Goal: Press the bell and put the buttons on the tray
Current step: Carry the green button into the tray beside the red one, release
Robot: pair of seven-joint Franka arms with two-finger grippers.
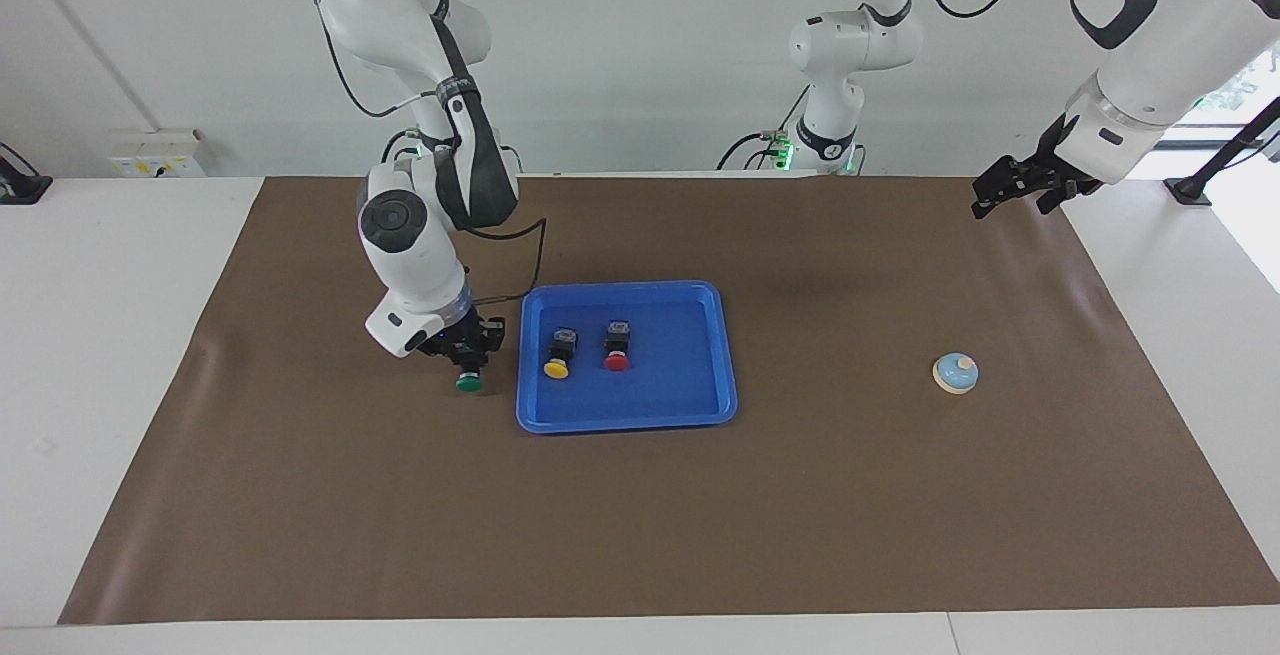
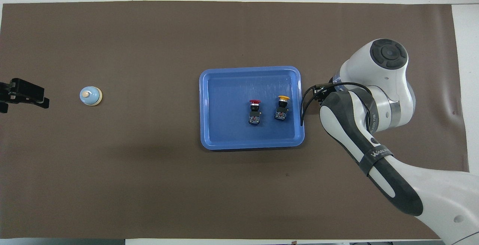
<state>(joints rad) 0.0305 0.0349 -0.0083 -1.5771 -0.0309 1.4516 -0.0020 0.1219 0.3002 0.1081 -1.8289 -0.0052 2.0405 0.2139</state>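
Green button point(image 1: 468, 382): gripped by its black body between the fingers of the right gripper point(image 1: 466, 347), cap pointing down and away from the robots. The fingers are closed tight on it. It sits just beside the tray point(image 1: 723, 355), outside the rim at the right arm's end of the table; whether it has cleared the mat cannot be told. In the overhead view the arm hides it entirely.

Yellow button point(image 1: 557, 367) and red button point(image 1: 617, 361): both lie inside the tray, side by side, the yellow one closer to the closed fingers.

Bell point(image 1: 956, 372): stands on the mat toward the left arm's end, well apart from the tray. The left gripper point(image 1: 1010, 186) waits in the air over the mat's edge, fingers spread wide, holding nothing.

Judgement: the step in hand is the transfer of the last button. The next move calls for a lift sufficient to pass the raised rim, a carry sideways past the yellow and red buttons to bare tray floor beside the red button, then release.
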